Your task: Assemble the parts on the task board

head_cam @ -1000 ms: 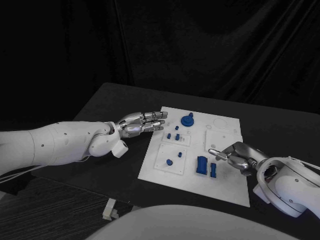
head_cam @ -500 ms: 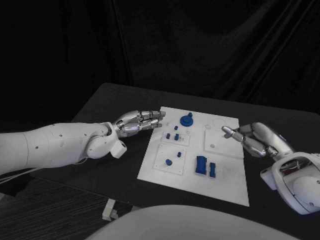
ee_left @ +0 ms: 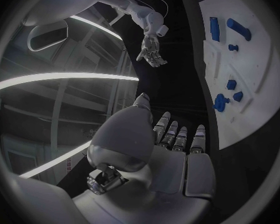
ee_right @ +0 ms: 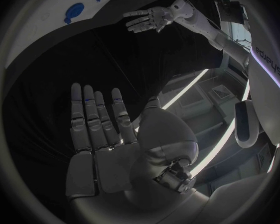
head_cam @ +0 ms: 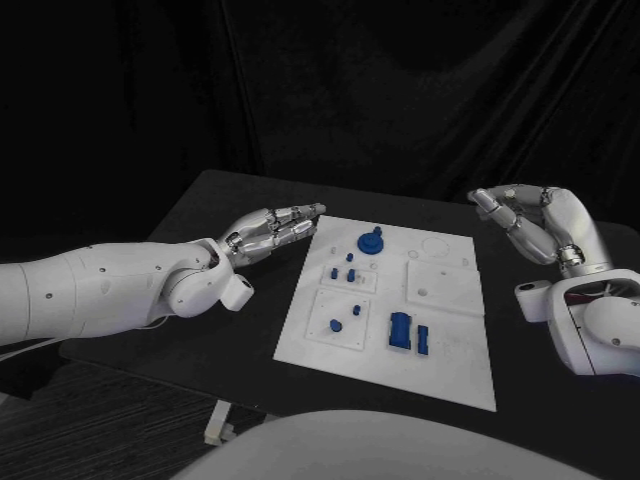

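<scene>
Both hands are off the work at this moment, so I would judge this a pause between placements rather than a fitting step. The left hand (head_cam: 273, 232) hovers just off the task board's (head_cam: 457, 375) far left corner, fingers (ee_left: 180, 137) stretched out flat and close together, holding nothing. The right hand (head_cam: 539, 222) is lifted well above the table (head_cam: 205, 330) beyond the board's right edge, half open, fingers (ee_right: 96, 119) curled loosely toward the thumb, also empty. The board is a flat matte white plate in the middle of the black table, made up of several raised square panels with small holes. The blue parts look like hard moulded plastic: a round knob (head_cam: 374, 240) with a stub on top near the far edge, a few small pegs (head_cam: 350, 271) below it, a small disc (head_cam: 338, 324) on the near left panel, and two upright rectangular blocks (head_cam: 411, 334) side by side toward the near middle. The next move, I think, calls for one hand to come down and pinch a small piece, which needs a fine, careful fingertip grip.
</scene>
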Available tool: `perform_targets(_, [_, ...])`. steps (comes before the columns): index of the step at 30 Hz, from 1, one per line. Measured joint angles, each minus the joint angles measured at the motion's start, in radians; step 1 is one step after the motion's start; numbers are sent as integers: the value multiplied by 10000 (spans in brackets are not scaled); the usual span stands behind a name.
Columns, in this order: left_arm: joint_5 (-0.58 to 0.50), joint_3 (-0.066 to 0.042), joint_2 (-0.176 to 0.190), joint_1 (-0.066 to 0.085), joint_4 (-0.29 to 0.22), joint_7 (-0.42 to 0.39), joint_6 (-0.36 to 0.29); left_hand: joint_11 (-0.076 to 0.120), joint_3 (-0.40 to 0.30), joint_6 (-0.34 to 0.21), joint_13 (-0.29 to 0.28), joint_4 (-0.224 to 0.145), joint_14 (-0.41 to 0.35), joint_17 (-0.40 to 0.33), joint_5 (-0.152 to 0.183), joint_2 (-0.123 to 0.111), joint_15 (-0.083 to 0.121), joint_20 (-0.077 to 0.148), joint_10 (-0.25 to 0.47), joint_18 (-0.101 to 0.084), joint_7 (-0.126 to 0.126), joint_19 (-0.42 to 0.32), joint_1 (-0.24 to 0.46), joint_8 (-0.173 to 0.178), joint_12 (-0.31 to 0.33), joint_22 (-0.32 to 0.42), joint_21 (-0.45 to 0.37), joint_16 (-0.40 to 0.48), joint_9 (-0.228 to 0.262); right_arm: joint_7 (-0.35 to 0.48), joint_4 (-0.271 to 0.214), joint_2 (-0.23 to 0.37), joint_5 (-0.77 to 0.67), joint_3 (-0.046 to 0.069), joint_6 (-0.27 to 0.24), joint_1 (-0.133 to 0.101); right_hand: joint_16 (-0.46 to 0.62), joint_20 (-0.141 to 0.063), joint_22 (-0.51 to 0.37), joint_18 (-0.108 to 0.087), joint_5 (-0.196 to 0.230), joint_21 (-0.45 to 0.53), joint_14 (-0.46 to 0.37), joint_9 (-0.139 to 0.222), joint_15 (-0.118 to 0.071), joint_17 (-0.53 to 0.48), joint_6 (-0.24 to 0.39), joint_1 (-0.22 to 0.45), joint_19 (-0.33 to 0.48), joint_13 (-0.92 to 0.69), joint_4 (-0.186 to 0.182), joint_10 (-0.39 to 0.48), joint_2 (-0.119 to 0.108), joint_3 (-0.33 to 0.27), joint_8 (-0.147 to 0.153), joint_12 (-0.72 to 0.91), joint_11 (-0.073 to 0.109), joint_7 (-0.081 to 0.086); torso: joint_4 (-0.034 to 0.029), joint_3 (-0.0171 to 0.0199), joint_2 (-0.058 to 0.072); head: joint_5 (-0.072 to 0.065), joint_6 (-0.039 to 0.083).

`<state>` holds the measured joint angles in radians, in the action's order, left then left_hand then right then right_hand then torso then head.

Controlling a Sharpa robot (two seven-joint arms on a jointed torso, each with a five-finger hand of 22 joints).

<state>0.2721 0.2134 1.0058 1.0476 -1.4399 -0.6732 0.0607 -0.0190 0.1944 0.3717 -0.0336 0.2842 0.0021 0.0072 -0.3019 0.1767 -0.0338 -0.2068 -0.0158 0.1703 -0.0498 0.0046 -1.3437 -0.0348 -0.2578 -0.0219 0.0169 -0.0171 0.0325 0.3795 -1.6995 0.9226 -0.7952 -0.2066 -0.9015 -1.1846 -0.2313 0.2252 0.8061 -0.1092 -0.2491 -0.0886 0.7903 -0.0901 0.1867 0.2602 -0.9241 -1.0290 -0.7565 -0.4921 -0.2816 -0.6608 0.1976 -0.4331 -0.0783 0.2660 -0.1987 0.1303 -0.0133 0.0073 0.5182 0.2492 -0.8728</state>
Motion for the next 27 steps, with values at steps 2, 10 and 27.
perform_targets(2, [0,2,-27,23,-43,-3,-206,261,318,91,1,43,0,0,653,-45,0,-239,-189,-1,262,-156,249,0,161,4,0,0,-1,600,172,-41,628,-1,158,96,1182,-175,-3921,14,317,329,-2155,213,-434,-948,935,2,3273,662,-1,1462,-4,1,-98,-749,970,-385,38,44,-34,44,0])
perform_targets(10, [13,1,-169,55,-37,-15,-781,604,-19,-549,3,123,0,-1,1826,-1510,-2,-392,106,0,721,0,868,1,427,72,-1,0,-3,1803,621,-233,2198,-6,1482,377,2056,-167,-7755,1,612,669,-7658,405,-1290,-2432,5449,307,7494,3425,-145,5687,-309,813,261,-1598,2300,-2287,181,173,-104,113,0])
perform_targets(27, [-334,-720,-836,47,-385,317,-2079,291,-1302,-1864,218,-1107,-139,-1,2645,-1701,144,674,122,-11,462,-31,6848,120,1282,92,-2,0,-183,1825,906,-750,3598,932,1627,780,2171,-2236,-8000,3,2318,669,-7842,856,-1857,-2463,9171,10213,7495,4896,2831,6521,-1974,4263,669,-2516,1968,-1265,172,107,-1,-861,1026])
